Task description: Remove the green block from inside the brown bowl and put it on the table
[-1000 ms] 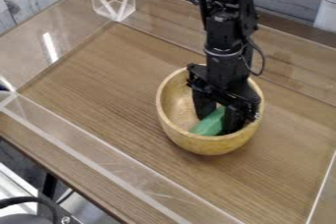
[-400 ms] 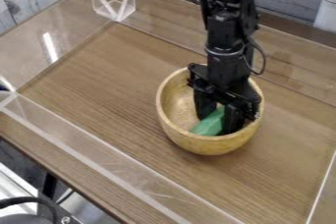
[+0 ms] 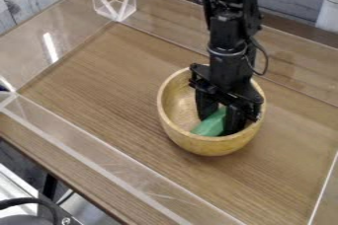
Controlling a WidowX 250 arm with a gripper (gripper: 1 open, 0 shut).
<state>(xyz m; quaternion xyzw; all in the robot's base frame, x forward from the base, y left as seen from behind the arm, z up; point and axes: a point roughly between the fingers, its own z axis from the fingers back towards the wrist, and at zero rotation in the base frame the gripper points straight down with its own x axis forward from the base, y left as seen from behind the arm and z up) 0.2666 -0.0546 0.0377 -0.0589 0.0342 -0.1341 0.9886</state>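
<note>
The brown bowl (image 3: pixel 185 135) sits on the table (image 3: pixel 106 71) right of centre. Inside it lies the green block (image 3: pixel 211 125), its lower end showing bright green against the pale inside. My gripper (image 3: pixel 219 116) reaches straight down into the bowl from the black arm above. Its dark fingers (image 3: pixel 203 106) stand on either side of the block's upper end, shut on it. The block's top part is hidden behind the fingers.
Low clear acrylic walls (image 3: pixel 79 140) edge the tabletop on the near left and far sides. A clear acrylic bracket (image 3: pixel 114 2) stands at the far left corner. Bare wood stretches left of the bowl.
</note>
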